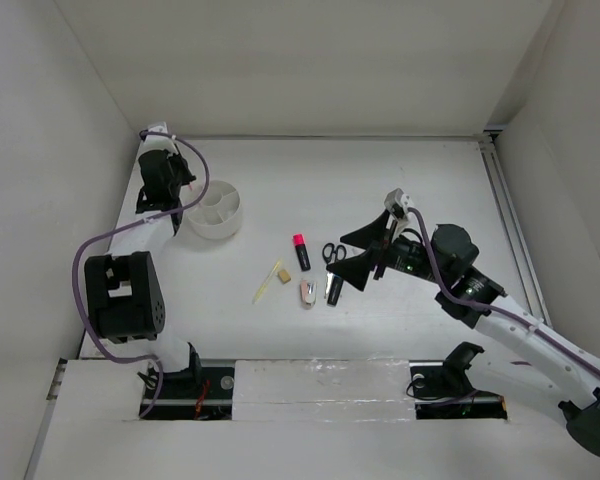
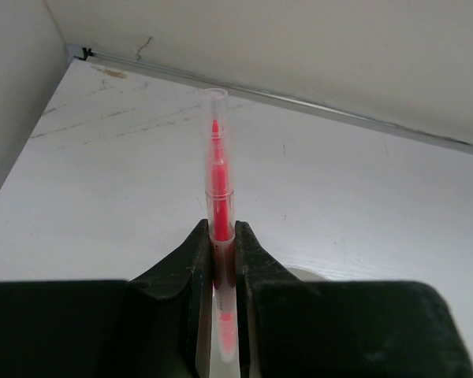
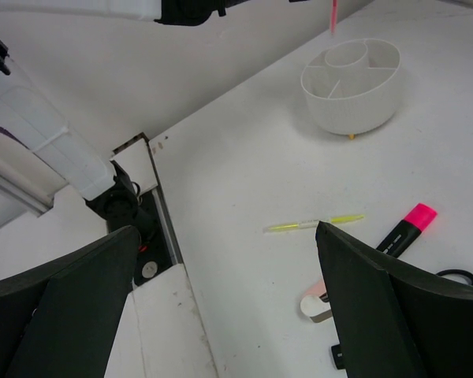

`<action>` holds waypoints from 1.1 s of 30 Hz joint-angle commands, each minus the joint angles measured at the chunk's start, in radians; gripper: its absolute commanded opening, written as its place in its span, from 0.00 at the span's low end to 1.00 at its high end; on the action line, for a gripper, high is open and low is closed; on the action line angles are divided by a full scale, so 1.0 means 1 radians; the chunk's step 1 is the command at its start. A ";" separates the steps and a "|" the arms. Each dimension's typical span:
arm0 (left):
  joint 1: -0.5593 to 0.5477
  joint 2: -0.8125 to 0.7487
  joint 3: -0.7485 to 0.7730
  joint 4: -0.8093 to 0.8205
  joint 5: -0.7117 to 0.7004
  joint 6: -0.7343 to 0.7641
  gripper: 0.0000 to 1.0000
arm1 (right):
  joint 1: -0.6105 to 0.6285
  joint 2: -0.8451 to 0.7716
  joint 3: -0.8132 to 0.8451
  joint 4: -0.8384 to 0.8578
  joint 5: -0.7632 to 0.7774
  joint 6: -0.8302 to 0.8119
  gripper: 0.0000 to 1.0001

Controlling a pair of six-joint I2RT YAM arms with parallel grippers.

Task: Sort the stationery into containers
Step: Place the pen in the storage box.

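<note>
Pen (image 2: 218, 189) sits clamped in my left gripper (image 2: 221, 231), so I'd line it over a wedge of the tray (image 1: 220, 231) by the left edge of the table (image 1: 380, 190) before dropping.

No legible text, label, brand, number or sign anywhere

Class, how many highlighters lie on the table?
2. The pink-capped highlighter lies left of the scissors. The second highlighter lies right of the white-pink piece, by the open right gripper, which may hide more.
</note>
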 commanded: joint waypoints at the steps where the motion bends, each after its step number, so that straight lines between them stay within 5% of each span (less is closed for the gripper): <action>1: 0.000 0.012 -0.001 0.066 0.016 -0.009 0.00 | 0.010 -0.017 0.001 0.046 -0.014 -0.015 1.00; 21: -0.043 0.072 -0.075 0.068 -0.078 -0.005 0.00 | 0.010 -0.037 0.001 0.037 0.004 -0.024 1.00; 25: -0.043 0.072 -0.075 0.068 -0.087 -0.005 0.14 | 0.010 -0.037 0.001 0.037 0.004 -0.024 1.00; 28: -0.043 0.063 -0.075 0.059 -0.087 0.004 0.38 | 0.010 -0.037 0.001 0.037 0.004 -0.024 1.00; 33: -0.043 0.041 -0.084 0.068 -0.087 0.005 0.51 | 0.010 -0.037 0.001 0.037 0.004 -0.024 1.00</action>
